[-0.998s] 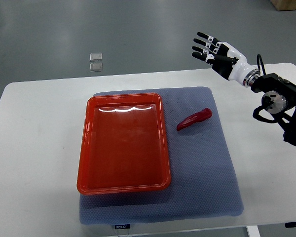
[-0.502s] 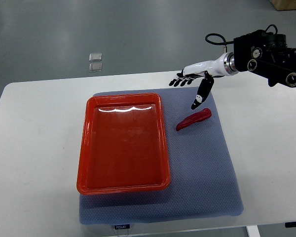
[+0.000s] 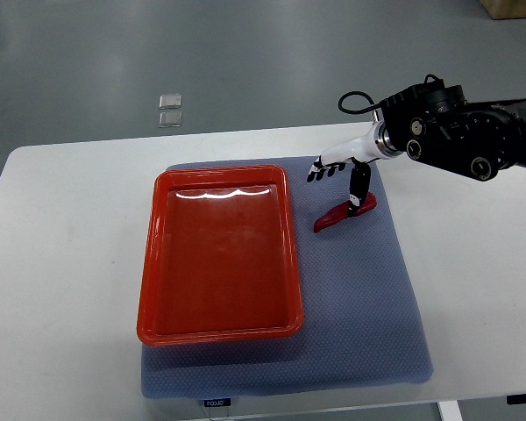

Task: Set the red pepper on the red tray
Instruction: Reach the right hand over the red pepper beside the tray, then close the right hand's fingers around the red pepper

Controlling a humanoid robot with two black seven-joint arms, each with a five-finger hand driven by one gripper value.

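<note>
Right hand comes in from the right edge on a bulky black arm, white wrist section, black fingertips. Fingers spread and pointing left; thumb hangs down, its tip at or just touching the upper end of the red pepper. Nothing gripped. A black cable loops above the wrist.

Red pepper is small, long, glossy, tapered, lying diagonally on the blue-grey mat, just right of the red tray and not in it.

Red tray is rectangular, shiny plastic with a raised rim and rounded corners, glare along its far inner edge. It sits on the left half of the mat.

Mat is textured, fine dotted weave, soft rounded corners. Small label at its near edge, print too small to read.

White surface is smooth, with rounded corners. Two small clear square items lie on the grey floor beyond it.
</note>
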